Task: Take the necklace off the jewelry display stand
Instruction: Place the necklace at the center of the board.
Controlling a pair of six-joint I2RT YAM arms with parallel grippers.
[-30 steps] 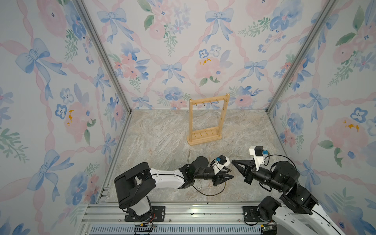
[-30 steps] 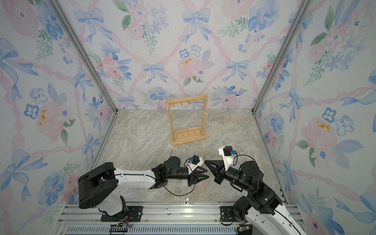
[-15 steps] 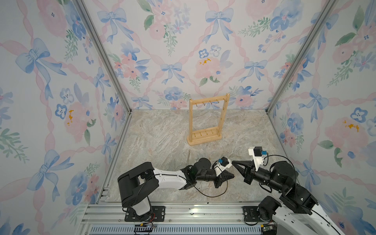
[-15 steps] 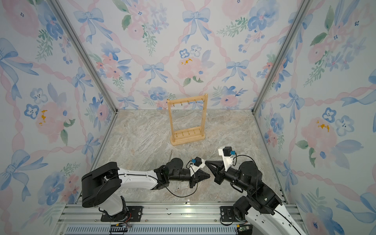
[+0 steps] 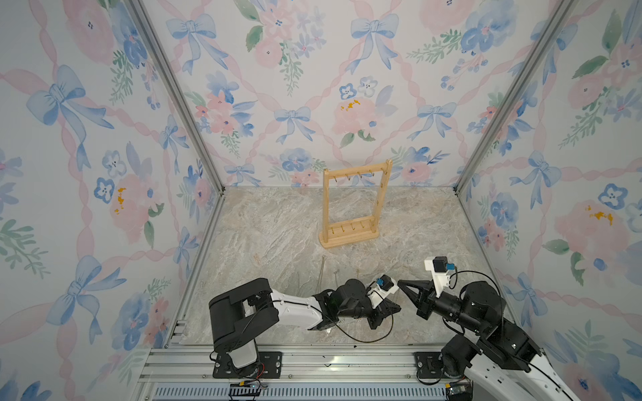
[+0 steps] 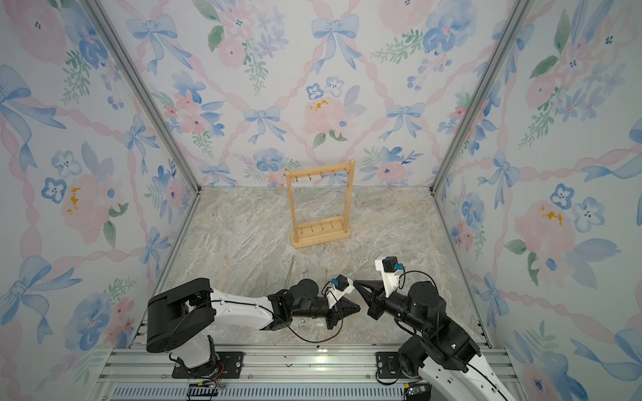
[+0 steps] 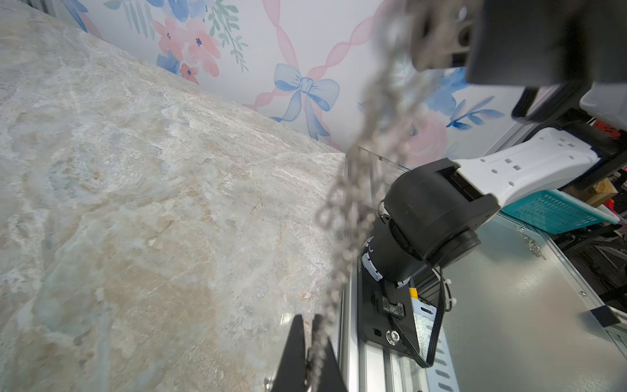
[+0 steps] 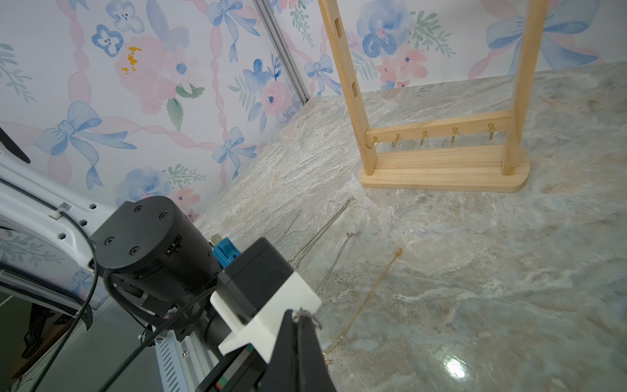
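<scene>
My left claw [image 7: 308, 325] is pinched shut on the necklace [image 7: 344, 253], with a few links caught between its tips. From there the chain runs slack across to my right claw [image 8: 300, 317]. That claw is closed too, and a scrap of chain shows at its tips. So the necklace hangs between my two claws, clear of the jewelry display stand [image 5: 347, 237].

Taking a top view as a dial centred on my claws, the stand is at about 11 o'clock, well apart from them near the back wall. It stands upright, and every gold hook [image 5: 359, 175] I can see is bare. I judge the lifting-off done and the setting-down in hand.

As I see it, the next move calls for lowering the chain onto the table [image 5: 278, 225]. I would let one end go first so it pays out straight and does not bunch up. It should also land clear of the loose chains already lying at about 10 o'clock, between me and the stand. Those are several silver ones [image 8: 325, 230] and a gold one [image 8: 373, 288], all thin and easy to tangle.

There is no container on the table. The only one I can find is a teal basket [image 7: 556, 210] outside the cell, past my right arm. I cannot tell what is in it.
</scene>
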